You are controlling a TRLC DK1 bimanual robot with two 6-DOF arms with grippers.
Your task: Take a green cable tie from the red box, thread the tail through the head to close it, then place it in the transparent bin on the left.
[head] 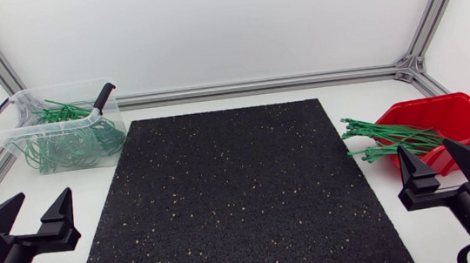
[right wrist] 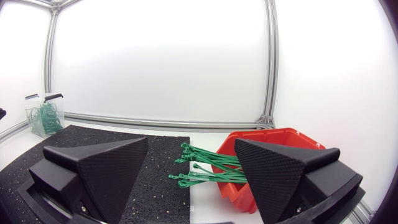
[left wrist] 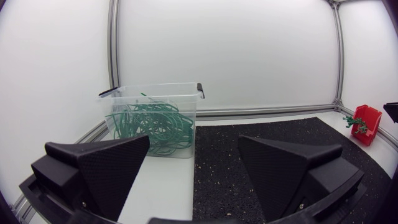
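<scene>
A red box [head: 448, 122] stands at the table's right side, with a bundle of green cable ties [head: 389, 140] sticking out of it toward the mat. In the right wrist view the red box [right wrist: 273, 149] and the ties [right wrist: 202, 168] lie just ahead of my right gripper [right wrist: 189, 177], which is open and empty. A transparent bin [head: 55, 128] with black handles at the back left holds several closed green ties [head: 66, 145]. My left gripper [head: 38, 218] rests at the front left, open and empty; the bin [left wrist: 155, 118] stands ahead of it.
A black speckled rubber mat [head: 241, 192] covers the middle of the table. Aluminium frame rails [head: 256, 85] run along the back and side edges. White walls close the cell off behind.
</scene>
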